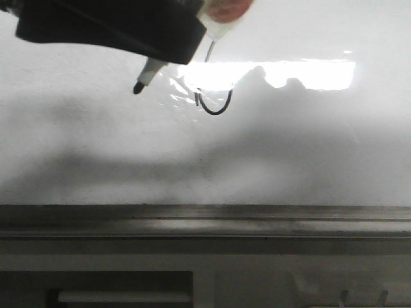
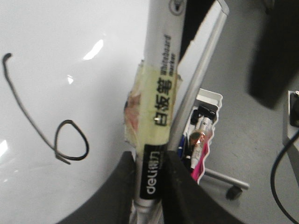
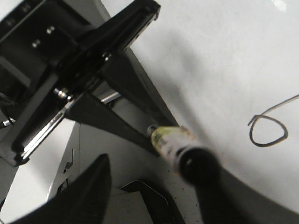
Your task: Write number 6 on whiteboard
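The whiteboard (image 1: 308, 147) fills the front view. The number 6 (image 1: 215, 113) is a thin black line with a small loop, just below the bright reflection. My left gripper (image 1: 180, 45) reaches in along the top and is shut on a white marker (image 1: 146, 74). The marker's dark tip points down at the board, left of the 6; I cannot tell if it touches. In the left wrist view the jaws (image 2: 152, 168) clamp the tape-wrapped marker (image 2: 159, 93), with the 6 (image 2: 87, 145) beside it. My right gripper (image 3: 149, 196) is open, and the marker's dark end (image 3: 196, 163) lies close to one finger.
A grey metal ledge (image 1: 205, 221) runs along the board's lower edge. A metal frame edge (image 2: 205, 60) borders the board, with a white tray of several pens (image 2: 203, 135) beside it. A castor (image 2: 233, 191) and a cable (image 2: 280, 172) are on the floor. The black left arm (image 3: 70, 60) is close to my right wrist.
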{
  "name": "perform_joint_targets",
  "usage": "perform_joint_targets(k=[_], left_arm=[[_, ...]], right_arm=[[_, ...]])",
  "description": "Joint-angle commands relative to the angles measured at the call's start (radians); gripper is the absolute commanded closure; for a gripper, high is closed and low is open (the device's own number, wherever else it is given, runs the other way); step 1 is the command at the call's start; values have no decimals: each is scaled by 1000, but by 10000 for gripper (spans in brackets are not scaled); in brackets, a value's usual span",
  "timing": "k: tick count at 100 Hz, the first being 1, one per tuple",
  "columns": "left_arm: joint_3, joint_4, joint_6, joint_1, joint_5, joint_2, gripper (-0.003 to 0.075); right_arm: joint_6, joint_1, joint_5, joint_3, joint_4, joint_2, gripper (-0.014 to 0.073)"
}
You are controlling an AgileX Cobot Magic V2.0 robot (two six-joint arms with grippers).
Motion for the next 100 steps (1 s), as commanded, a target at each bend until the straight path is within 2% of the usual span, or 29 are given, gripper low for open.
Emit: perform_joint_targets(k=[1, 18, 29, 38, 48, 58, 79, 100], left_arm=[[-29, -49, -46, -2, -76, -38, 741], [48, -84, -186, -2, -224, -147, 741], [130, -264, -195, -2, -400, -226, 741], [181, -405, -195, -2, -491, -256, 741], [202, -430, -195, -2, -525, -241, 741], [195, -430, -195, -2, -555, -190, 741], [166, -402, -190, -2, -587, -76, 741], [155, -402, -190, -2, -591, -52, 740]], right_arm=[[5, -4, -10, -31, 27, -17, 118], [15, -9, -67, 38, 0, -106, 165], [26, -26, -174, 136, -10, -198, 179], [47, -36, -288, 233, -10, -278, 179], [67, -36, -400, 310, -6, -346, 179], [89, -36, -453, 356, -6, -388, 179], [90, -36, -455, 374, 1, -402, 179], [90, -36, -453, 374, 19, -402, 179]])
